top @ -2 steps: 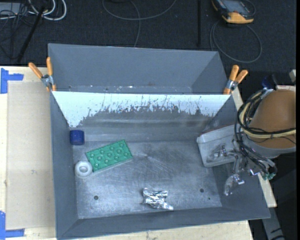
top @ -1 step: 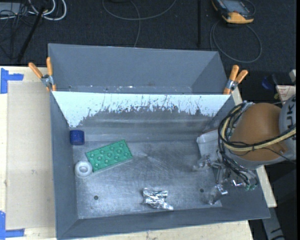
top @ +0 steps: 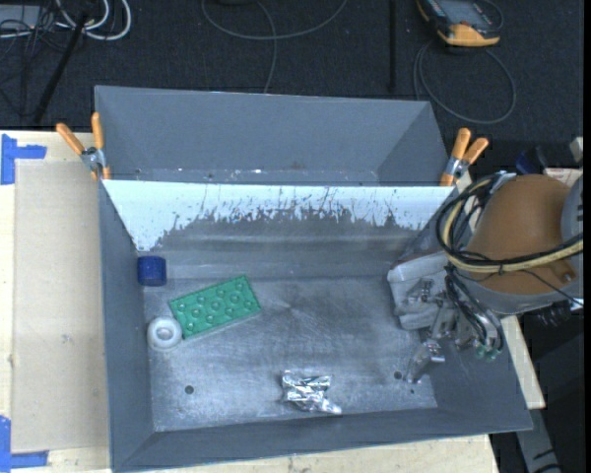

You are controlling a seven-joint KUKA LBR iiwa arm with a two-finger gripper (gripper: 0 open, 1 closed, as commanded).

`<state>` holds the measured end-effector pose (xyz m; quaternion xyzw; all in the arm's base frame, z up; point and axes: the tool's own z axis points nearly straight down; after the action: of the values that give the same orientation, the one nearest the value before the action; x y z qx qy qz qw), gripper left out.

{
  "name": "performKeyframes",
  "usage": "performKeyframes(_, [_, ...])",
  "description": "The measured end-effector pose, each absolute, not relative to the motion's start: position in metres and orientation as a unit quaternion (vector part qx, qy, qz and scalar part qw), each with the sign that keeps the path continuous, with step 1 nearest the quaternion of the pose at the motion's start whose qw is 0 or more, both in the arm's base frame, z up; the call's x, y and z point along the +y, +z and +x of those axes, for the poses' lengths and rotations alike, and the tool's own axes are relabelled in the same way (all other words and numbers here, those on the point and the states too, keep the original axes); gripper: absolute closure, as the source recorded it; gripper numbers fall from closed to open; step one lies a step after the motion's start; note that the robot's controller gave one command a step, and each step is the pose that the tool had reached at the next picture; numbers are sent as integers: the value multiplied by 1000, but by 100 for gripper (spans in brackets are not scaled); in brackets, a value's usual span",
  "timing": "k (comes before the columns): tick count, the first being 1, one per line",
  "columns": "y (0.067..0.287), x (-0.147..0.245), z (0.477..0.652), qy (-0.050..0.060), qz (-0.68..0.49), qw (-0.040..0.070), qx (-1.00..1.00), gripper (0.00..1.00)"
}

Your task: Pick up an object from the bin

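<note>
A crumpled wad of silver foil (top: 308,391) lies near the front wall of the grey metal bin (top: 315,315), a little right of centre along that wall, and is the loose thing nearest the robot's gripper (top: 421,361). The gripper is low in the bin's right part, over bare, scuffed floor close to the right wall, to the right of the foil and apart from it. Nothing is visible in its grasp, and whether it is open or closed cannot be told from this angle.

Three more objects sit together at the bin's left side, well apart from the gripper. A green studded building plate (top: 215,306) lies flat and turned at a slant. A small white ring-shaped cap (top: 164,333) rests just beside the plate's lower left corner. A small blue block (top: 152,270) stands above both, close to the left wall at the foot of the sloping back wall.

The arm enters over the right rim, its wrist under a rounded orange-brown cover (top: 517,227) with black and yellow cables (top: 463,235) looped about it.
</note>
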<state>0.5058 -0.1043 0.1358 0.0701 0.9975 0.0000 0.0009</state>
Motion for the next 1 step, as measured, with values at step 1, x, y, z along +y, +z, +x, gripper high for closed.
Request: performKeyframes(1, [77, 0, 512, 1, 5, 0, 1000, 0])
